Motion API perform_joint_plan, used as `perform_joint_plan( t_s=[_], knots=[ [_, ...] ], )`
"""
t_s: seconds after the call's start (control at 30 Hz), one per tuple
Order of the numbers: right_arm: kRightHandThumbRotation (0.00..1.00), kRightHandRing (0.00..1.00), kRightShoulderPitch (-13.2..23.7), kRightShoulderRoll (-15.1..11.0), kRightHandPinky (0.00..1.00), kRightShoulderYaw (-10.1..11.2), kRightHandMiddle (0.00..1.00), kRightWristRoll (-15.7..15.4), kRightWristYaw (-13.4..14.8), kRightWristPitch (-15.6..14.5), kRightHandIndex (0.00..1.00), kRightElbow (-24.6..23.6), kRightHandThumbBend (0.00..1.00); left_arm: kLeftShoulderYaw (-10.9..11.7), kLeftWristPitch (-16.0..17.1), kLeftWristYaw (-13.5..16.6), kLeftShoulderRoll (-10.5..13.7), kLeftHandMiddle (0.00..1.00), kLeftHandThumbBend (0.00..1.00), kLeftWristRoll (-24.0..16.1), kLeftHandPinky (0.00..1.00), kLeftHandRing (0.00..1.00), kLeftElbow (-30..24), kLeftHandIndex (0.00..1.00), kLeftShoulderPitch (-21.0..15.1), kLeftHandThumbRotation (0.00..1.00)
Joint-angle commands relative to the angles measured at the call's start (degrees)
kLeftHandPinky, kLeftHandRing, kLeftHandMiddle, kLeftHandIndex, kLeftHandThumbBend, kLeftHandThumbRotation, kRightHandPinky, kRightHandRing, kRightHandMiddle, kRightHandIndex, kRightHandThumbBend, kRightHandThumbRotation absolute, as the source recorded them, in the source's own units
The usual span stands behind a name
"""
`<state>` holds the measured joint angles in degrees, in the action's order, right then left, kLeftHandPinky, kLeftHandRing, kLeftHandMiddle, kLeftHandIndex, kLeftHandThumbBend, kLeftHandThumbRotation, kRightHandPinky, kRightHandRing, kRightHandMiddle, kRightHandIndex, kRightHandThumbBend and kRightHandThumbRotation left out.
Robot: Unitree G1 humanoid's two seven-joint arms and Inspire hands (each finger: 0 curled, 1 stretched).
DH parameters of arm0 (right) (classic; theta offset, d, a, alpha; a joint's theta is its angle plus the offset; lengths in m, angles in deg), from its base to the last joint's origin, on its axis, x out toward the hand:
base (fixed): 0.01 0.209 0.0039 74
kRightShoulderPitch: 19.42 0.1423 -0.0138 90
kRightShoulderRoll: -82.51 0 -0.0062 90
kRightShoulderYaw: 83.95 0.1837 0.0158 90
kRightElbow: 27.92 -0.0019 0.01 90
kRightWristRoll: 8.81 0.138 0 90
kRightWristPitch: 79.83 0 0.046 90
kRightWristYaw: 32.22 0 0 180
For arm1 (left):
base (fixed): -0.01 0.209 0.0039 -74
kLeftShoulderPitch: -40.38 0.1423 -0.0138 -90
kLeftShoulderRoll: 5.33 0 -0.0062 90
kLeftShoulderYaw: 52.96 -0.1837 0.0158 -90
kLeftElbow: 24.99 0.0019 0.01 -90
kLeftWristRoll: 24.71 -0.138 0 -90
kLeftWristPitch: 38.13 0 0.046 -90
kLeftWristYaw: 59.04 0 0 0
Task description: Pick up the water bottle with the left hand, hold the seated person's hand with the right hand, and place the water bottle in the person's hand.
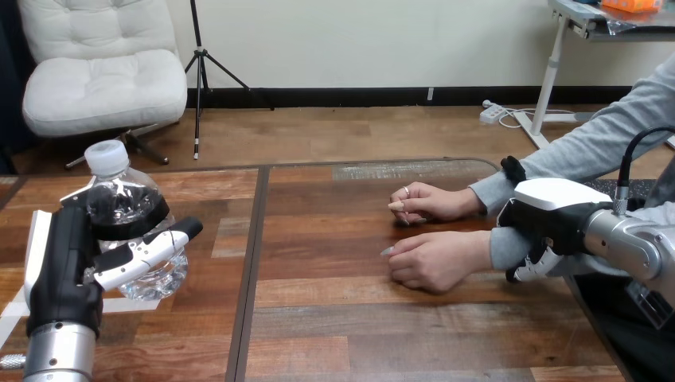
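Note:
A clear water bottle [127, 208] with a white cap stands upright at the table's left. My left hand [60, 267] is shut on it, with a finger [151, 248] curled across its front. I cannot tell whether the bottle's base touches the table. The person's two hands rest palm down at the right of the middle, the far one [434, 202] behind the near one [438, 259]. My right hand [553, 219] lies over the near wrist's grey sleeve [501, 248], its fingers [529, 269] curled round the sleeve's near side.
The wooden table [342, 334] has a dark seam running from front to back left of its middle. A strip of white tape [12, 306] lies by the left edge. The person's grey-sleeved forearms come in from the right side.

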<state>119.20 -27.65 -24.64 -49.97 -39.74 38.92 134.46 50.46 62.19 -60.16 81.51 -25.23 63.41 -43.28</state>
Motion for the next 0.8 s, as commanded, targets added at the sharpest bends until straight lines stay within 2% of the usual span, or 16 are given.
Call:
perform_joint_plan(
  t_s=[0.0,0.4,0.77],
  knots=[
    [0.00,0.37,4.1,-0.6,0.31,1.0,0.44,0.2,3.4,0.4,0.47,-1.3,0.50,0.6,1.7,0.5,1.1,0.40,0.69,-0.3,0.31,0.37,-1.7,0.41,-3.3,0.00],
    [0.00,0.30,3.5,-0.3,0.24,0.9,0.37,-0.3,7.2,1.0,0.41,-1.4,0.50,0.6,1.7,0.5,0.9,0.40,0.69,-0.1,0.31,0.36,-1.7,0.41,-3.2,0.00],
    [0.00,0.27,3.3,0.0,0.21,1.2,0.35,0.3,7.8,1.4,0.37,-1.1,0.50,0.4,2.6,0.5,1.1,0.40,0.69,-0.7,0.31,0.36,-1.5,0.41,-3.3,0.00]
  ],
)
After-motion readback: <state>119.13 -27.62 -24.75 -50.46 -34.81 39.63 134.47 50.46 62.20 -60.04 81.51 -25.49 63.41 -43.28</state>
